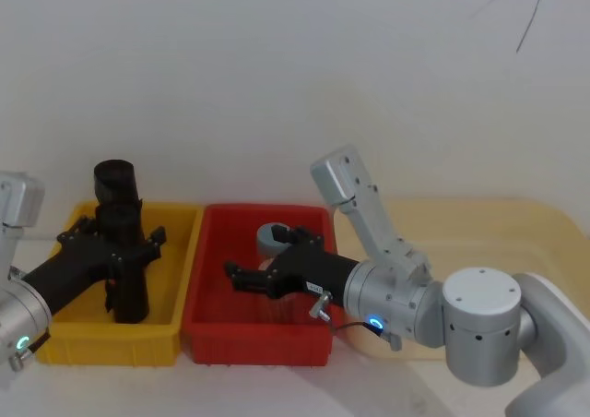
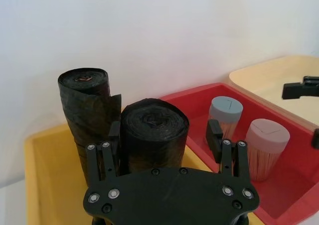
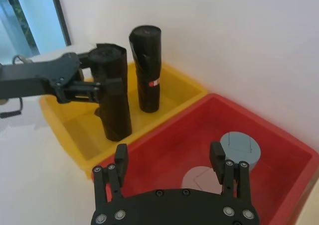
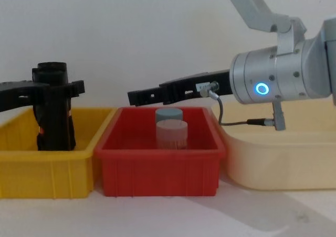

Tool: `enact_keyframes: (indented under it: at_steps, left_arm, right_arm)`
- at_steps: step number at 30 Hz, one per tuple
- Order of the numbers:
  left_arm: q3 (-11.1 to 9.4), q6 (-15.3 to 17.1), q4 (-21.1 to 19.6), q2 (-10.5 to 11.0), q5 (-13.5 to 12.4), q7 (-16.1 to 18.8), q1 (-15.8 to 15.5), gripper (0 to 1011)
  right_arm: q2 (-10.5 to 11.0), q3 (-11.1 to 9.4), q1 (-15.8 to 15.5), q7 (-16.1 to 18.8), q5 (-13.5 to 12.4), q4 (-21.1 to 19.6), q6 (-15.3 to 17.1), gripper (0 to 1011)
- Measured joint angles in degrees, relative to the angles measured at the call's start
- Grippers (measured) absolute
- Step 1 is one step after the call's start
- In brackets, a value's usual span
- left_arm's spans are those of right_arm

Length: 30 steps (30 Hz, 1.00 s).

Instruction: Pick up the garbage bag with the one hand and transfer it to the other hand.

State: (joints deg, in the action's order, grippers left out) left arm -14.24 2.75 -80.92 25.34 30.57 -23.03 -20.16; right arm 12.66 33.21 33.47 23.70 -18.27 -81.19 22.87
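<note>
White wall fills the background behind a pale tabletop. On it, three containers sit in a row: a yellow bin on the robot's left, a red bin just beside it in the middle, and a cream tray on the right.

Two black rolls stand close together in the yellow bin. The nearer one is the garbage bag, a plain glossy roll. It is close to upright, with its lower end down inside the bin. The roll behind it carries a small red-orange mark.

The left gripper reaches in from the left at about the bag's upper half. Its arm shows a green light ring. The claw straddles the bag, one finger against the plastic. The left wrist view shows a slim gap between the other finger and the roll, so the claw is not clamped shut.

The right gripper hangs above the red bin, pointing toward the yellow bin. Its claw is spread wide and holds nothing. Its arm shows a blue light ring with a thin grey cable below.

Two round lidded tubs stand side by side in the red bin, one with a grey-blue lid and one with a pinkish lid.
</note>
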Motion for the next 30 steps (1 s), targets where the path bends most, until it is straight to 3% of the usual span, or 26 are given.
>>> enact_keyframes:
  at_steps: [16,30]
  left_arm:
    - [-0.2,0.1,0.3,-0.3,-0.1,-0.1,-0.4,1000]
    - [-0.2,0.1,0.4,-0.4,-0.1,-0.2,-0.5,1000]
  right_arm:
    - [-1.1,1.3,4.6,1.7,1.9,7.7,-0.4,1004]
    - [-0.8,2.0,6.1,3.6,2.2,9.9,1.6,1004]
